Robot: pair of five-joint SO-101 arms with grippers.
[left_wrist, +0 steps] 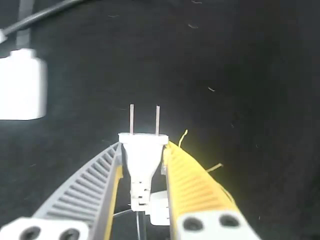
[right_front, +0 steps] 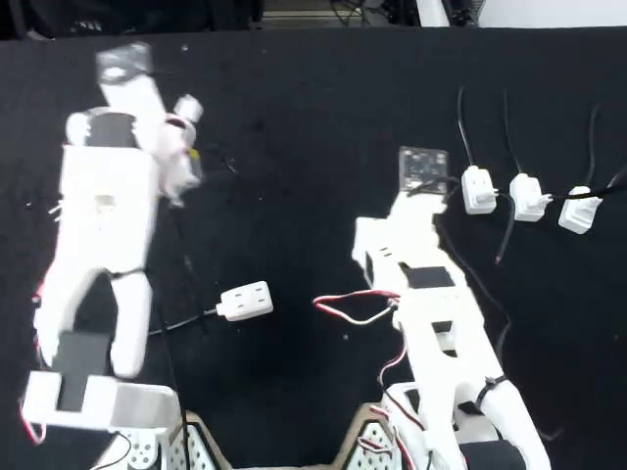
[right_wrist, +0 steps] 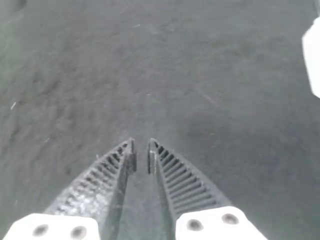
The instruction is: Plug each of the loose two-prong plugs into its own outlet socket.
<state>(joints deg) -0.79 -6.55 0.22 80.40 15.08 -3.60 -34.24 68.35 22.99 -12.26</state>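
The left hand (left_wrist: pixel 142 146) squeezes a white plug (left_wrist: pixel 143 162) by its sides. Its two thin metal prongs (left_wrist: pixel 131 120) point straight out, away from the hand, over the black tabletop (left_wrist: pixel 240 75). A white outlet socket (right_front: pixel 245 301) lies on the tabletop. The right hand (right_wrist: pixel 140 152) is almost closed and holds nothing.

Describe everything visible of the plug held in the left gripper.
The plug is white, plastic-looking, with a squared head narrowing to a ribbed neck. Two straight, parallel metal prongs point away from the wrist camera. The left gripper is shut on it, grey finger and yellow finger pressing its two sides. The black table lies beyond; whether the plug touches it cannot be told.
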